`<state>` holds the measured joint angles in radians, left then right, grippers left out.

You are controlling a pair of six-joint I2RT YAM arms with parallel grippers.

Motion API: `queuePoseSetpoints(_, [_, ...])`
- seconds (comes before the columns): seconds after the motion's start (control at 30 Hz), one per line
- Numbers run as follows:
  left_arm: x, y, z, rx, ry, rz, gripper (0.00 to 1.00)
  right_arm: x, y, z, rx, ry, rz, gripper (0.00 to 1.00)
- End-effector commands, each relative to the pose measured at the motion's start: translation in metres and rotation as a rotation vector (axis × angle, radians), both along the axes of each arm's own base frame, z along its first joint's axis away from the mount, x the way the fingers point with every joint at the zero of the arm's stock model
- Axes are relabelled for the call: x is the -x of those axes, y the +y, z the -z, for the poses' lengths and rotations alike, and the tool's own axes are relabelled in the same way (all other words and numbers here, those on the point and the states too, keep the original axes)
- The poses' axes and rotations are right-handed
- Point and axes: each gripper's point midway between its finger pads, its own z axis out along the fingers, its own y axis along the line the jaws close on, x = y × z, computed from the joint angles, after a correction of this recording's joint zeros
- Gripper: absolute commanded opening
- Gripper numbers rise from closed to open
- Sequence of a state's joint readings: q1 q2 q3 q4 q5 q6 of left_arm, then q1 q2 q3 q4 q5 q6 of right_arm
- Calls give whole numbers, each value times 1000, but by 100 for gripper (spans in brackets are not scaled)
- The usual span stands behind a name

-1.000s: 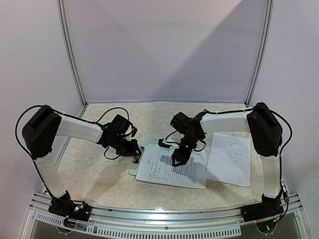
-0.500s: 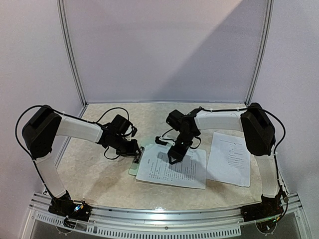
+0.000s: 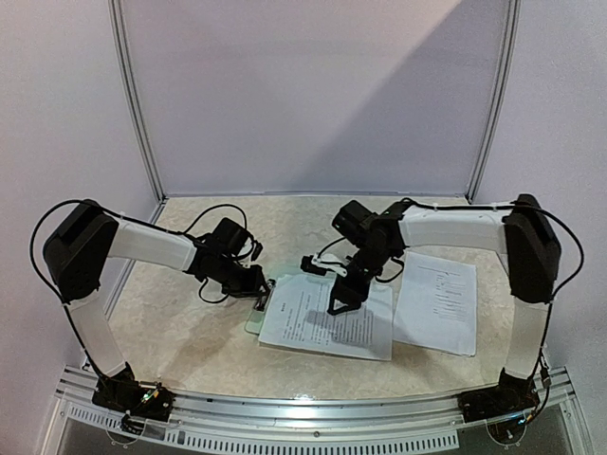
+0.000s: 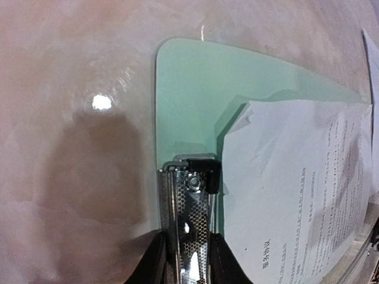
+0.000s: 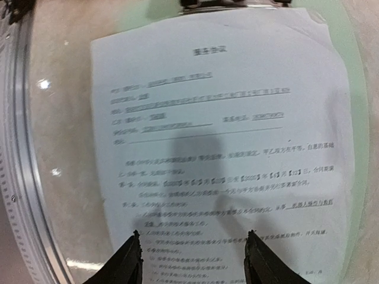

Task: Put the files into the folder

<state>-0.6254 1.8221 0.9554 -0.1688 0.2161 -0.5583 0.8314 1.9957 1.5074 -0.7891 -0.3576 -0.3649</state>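
The folder [image 3: 254, 320] lies flat on the tabletop [image 3: 180, 332], its clip [image 4: 189, 219] at its left short edge in the overhead view. A printed sheet [image 3: 322, 318] lies face up on the folder and covers most of it, so from overhead only a pale green strip at the folder's clip end shows. In the left wrist view a wider bare corner of the folder shows beside the clip. The sheet sits slightly askew on the folder, and its corner nearest the clip is bent and lifted a little. Its top edge reaches just beside the clip, but whether it is tucked under cannot be told. The left tool [image 4: 186, 245] is at the folder's clip end, its fingers pressed together on the clip's metal lever, one on each side. The right tool [image 5: 192, 251] hangs over the middle of the folder, above the lower half of the sheet, with its fingers spread wide and nothing between them. Its shadow falls on the printed lines, and the fingertips are held clear of the paper. A second sheet [image 3: 436, 303] lies flat on the tabletop to the right of the folder, off it, its left edge meeting or slipping under the sheet on the folder.
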Motion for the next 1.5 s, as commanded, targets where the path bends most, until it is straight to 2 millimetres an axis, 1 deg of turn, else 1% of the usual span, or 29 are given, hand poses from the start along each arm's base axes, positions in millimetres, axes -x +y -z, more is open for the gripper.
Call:
queuePoseSetpoints(0.0, [33, 8, 35, -69, 141, 40, 0, 33, 2, -26, -152, -55, -164, 59])
queuePoseSetpoints(0.03, [33, 8, 35, -70, 142, 39, 0, 40, 2, -26, -158, -73, -189, 59])
queuePoseSetpoints(0.07, [33, 8, 35, -71, 142, 40, 0, 43, 2, -20, -149, -100, -213, 59])
queuePoseSetpoints(0.17, [33, 8, 35, -66, 141, 34, 0, 46, 10, -7, -129, -195, -260, 59])
queuePoseSetpoints(0.23, [34, 8, 36, -64, 143, 33, 0, 41, 18, -1, -130, -253, -280, 60])
queuePoseSetpoints(0.33, [35, 8, 35, -61, 145, 31, 0, 32, 32, 6, -144, -287, -288, 60])
queuePoseSetpoints(0.37, [35, 8, 35, -59, 144, 30, 0, 29, 36, 11, -141, -289, -286, 60])
queuePoseSetpoints(0.43, [35, 9, 34, -55, 143, 26, 0, 22, 44, 13, -145, -294, -277, 60])
queuePoseSetpoints(0.57, [37, 10, 35, -55, 144, 23, 0, 16, 55, 22, -147, -286, -254, 60])
queuePoseSetpoints(0.7, [38, 9, 35, -50, 146, 24, 0, 12, 61, 39, -126, -257, -231, 60])
queuePoseSetpoints(0.73, [38, 10, 35, -49, 145, 23, 0, 11, 62, 46, -117, -249, -226, 60])
queuePoseSetpoints(0.83, [38, 9, 35, -46, 145, 22, 0, 4, 65, 56, -94, -250, -189, 60])
queuePoseSetpoints(0.97, [38, 9, 34, -44, 144, 20, 0, -6, 69, 61, -76, -259, -147, 60])
queuePoseSetpoints(1.1, [39, 9, 34, -43, 147, 21, 0, -11, 76, 62, -73, -258, -127, 60])
queuePoseSetpoints(1.2, [38, 10, 34, -45, 146, 20, 0, -14, 79, 66, -61, -243, -124, 60])
queuePoseSetpoints(1.33, [39, 9, 34, -44, 147, 19, 0, -10, 81, 68, -69, -223, -129, 60])
queuePoseSetpoints(1.47, [39, 10, 34, -46, 148, 20, 0, 0, 82, 67, -66, -209, -161, 60])
